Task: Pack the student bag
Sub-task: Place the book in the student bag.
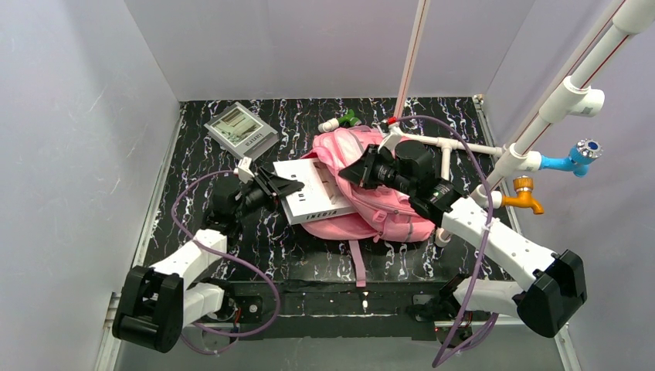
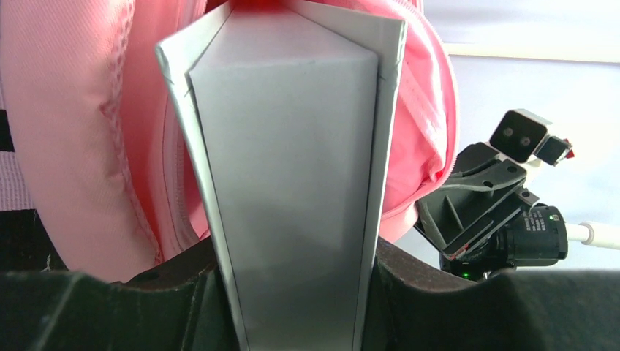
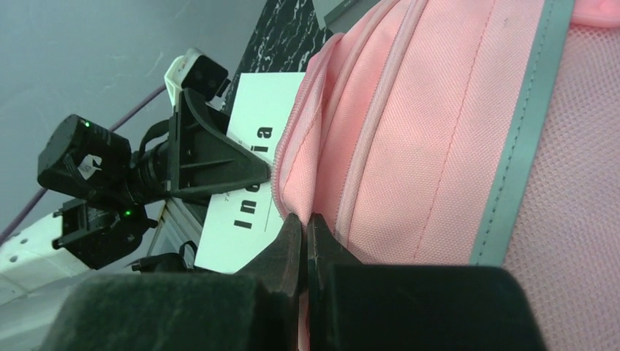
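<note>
Gripping white box [image 1: 320,193] in left pincer [image 1: 290,185], long axis aimed rightward into mouth of student bag [image 1: 386,212] (slumped mid-worktop, opening facing left). Pinching bag's opening hem in clenched right pincer [image 3: 305,219]. Probably best pushed straight along that axis.

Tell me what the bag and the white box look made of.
The bag looks like matte pink woven fabric: visible weave, stitched seams; its grey stripe may be reflective tape. The box looks like smooth white cardboard, going by its folded flap edges.
</note>
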Controlling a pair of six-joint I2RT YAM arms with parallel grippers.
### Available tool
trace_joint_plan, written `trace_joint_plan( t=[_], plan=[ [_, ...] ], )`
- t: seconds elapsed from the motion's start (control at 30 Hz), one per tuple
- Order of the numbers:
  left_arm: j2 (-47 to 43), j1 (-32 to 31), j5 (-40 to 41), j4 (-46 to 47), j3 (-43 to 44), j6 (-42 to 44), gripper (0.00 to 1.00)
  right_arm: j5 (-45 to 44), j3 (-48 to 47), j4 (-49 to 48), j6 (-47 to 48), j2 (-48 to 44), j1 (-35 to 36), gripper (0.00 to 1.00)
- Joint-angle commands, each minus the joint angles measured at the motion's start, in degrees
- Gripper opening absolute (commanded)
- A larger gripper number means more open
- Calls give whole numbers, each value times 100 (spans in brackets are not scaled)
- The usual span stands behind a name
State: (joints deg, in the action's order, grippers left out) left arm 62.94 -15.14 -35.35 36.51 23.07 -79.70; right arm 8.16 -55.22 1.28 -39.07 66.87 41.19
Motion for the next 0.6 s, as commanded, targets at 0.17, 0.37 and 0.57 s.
trace_joint_plan(
  t=[0.17,0.37,0.57],
  plan=[
    [1119,-997,27,3336,638,-113,0,1323,-83,-2299,-1045,536,82,1],
    [2387,-1228,-86,4183,1080,-91,0,1916,-273,-2338,-897,914,82,1],
    [3286,-1233,104,3520,1560,334,0,2268,-234,-2494,-968,1023,87,1]
  ],
)
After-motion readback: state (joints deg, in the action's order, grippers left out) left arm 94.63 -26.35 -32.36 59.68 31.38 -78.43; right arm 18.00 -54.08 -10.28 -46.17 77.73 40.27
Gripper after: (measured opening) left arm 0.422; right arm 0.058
